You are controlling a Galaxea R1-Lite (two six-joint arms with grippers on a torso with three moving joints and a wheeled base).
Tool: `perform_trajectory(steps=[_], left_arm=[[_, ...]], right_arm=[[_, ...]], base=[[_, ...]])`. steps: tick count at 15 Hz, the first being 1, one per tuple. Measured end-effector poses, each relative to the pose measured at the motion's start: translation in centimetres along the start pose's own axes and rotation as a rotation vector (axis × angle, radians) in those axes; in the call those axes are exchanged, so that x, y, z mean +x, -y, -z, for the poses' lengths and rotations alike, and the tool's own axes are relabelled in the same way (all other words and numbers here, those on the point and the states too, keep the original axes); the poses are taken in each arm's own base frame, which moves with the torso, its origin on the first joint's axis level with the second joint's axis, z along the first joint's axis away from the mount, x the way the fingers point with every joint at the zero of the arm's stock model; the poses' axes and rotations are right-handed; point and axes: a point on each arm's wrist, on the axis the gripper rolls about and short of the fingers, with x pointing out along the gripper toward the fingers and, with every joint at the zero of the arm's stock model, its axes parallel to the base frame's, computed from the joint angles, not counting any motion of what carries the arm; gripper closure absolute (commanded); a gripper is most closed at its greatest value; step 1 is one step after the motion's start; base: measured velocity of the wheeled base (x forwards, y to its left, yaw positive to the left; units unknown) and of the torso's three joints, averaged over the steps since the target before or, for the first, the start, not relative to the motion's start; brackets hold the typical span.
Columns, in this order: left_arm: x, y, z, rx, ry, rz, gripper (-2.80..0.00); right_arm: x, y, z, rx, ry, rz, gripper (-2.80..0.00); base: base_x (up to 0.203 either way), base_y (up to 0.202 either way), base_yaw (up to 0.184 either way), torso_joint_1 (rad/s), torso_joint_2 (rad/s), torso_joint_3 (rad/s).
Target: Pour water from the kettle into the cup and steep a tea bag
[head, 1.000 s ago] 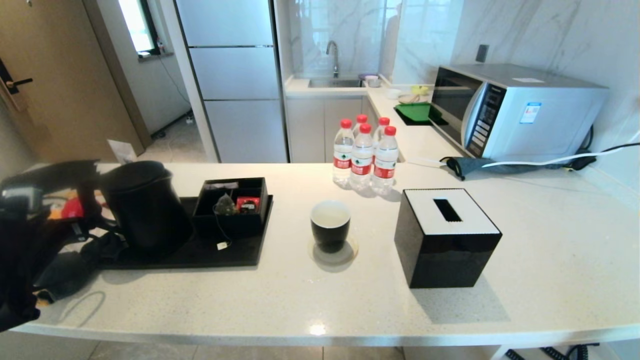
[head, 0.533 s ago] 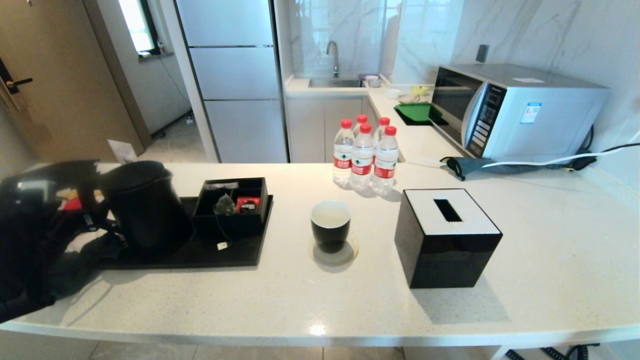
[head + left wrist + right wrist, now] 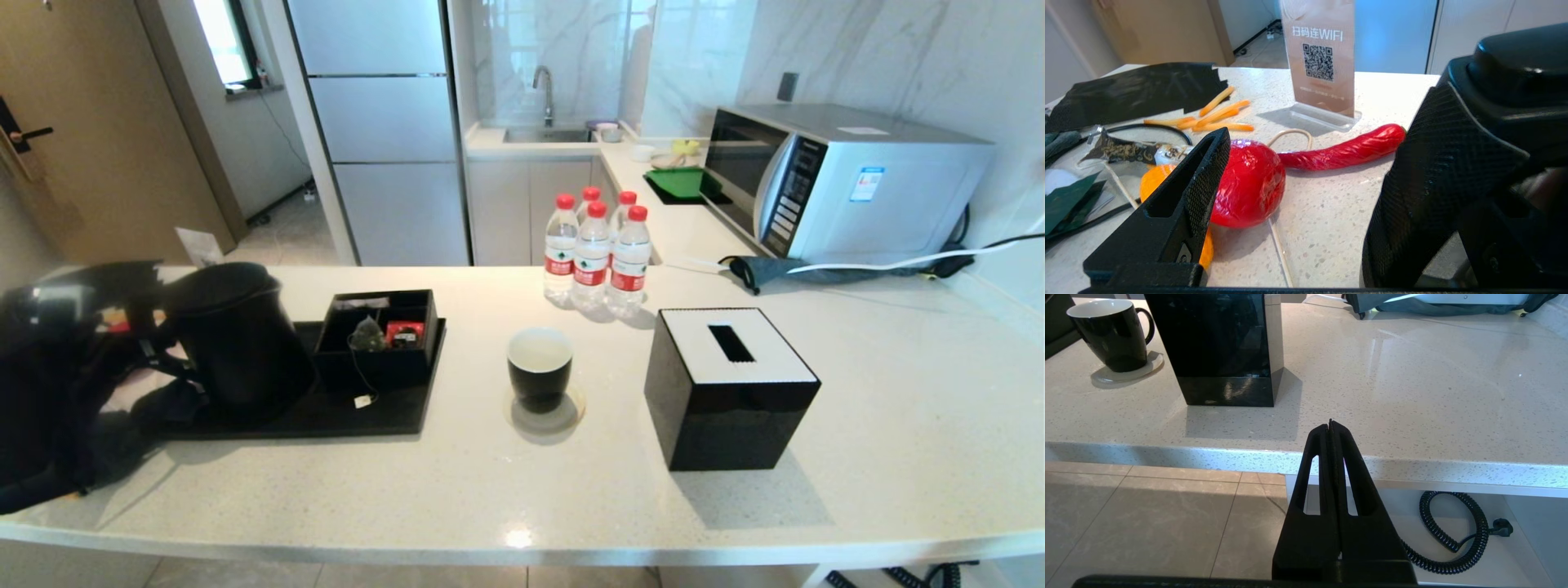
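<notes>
The matte black kettle (image 3: 237,335) stands on a black tray (image 3: 392,416) at the left, its loop handle facing my left gripper (image 3: 122,327). In the left wrist view the left gripper (image 3: 1327,122) is open over cluttered counter, and its one finger (image 3: 1433,183) sits close beside the kettle (image 3: 1515,81). The tea bag (image 3: 369,335) lies in a black box (image 3: 380,359), with its tag (image 3: 363,401) hanging onto the tray. The cup (image 3: 540,367) rests on a coaster at mid-counter. My right gripper (image 3: 1330,424) is shut and empty, low before the counter's front edge.
A black tissue box (image 3: 727,392) stands right of the cup, with water bottles (image 3: 592,253) behind and a microwave (image 3: 849,180) at the back right. A red packet (image 3: 406,332) lies beside the tea bag. A red ball (image 3: 1249,183), a red chili (image 3: 1347,149) and a WiFi sign (image 3: 1318,57) crowd the far left.
My left arm has shifted forward and closer to the kettle's handle side. The kettle, cup and tea bag have not moved.
</notes>
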Motion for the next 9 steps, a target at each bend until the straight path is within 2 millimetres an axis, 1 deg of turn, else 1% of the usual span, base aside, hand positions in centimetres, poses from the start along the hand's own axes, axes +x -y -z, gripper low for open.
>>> perform_trajectory(steps=[4,9], left_arm=[[0.8,-0.1,-0.2,0.007,0.031,0.002,-2.80],[1.9,0.3,-0.2,0.012,0.057,0.015,-2.80]], right_arm=[[0.0,0.0,0.0,0.001,0.000,0.001,0.00],[0.0,0.0,0.0,0.000,0.000,0.001,0.00]], base=[[0.000,0.000,0.000,0.000,0.00,0.000],[0.000,0.000,0.000,0.000,0.00,0.000]])
